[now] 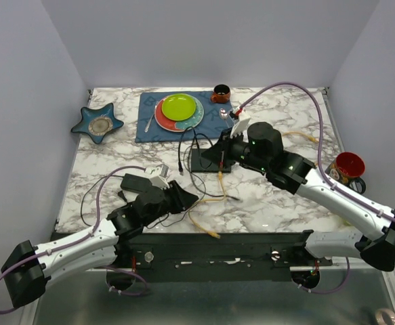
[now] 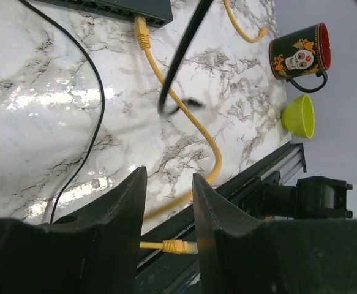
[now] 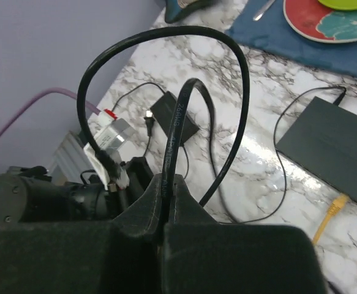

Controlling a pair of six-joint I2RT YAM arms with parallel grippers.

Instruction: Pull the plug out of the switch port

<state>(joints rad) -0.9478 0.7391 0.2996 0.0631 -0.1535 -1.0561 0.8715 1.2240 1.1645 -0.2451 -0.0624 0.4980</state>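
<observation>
Because nothing is in them, the left fingers (image 2: 114, 211) rest spread apart, low over the tabletop (image 2: 37, 92). Ahead of them a thin black cord (image 2: 95, 110) snakes in the way, then the switch (image 2: 135, 7) lies flat, a yellow plug (image 2: 141, 30) in its port. The right fingers (image 3: 187, 205) squeeze a black cable (image 3: 178, 122), holding it up in a loop, maybe to keep it clear.

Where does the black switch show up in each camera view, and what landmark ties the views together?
Top external: the switch lies at table centre.
Left wrist: the switch's socket edge runs along the top border, left of centre.
Right wrist: the switch is at the right edge, mid-height, beyond the black cable pinched in the right gripper.
Shared landmark: the yellow plug seated in the switch's edge.
</observation>
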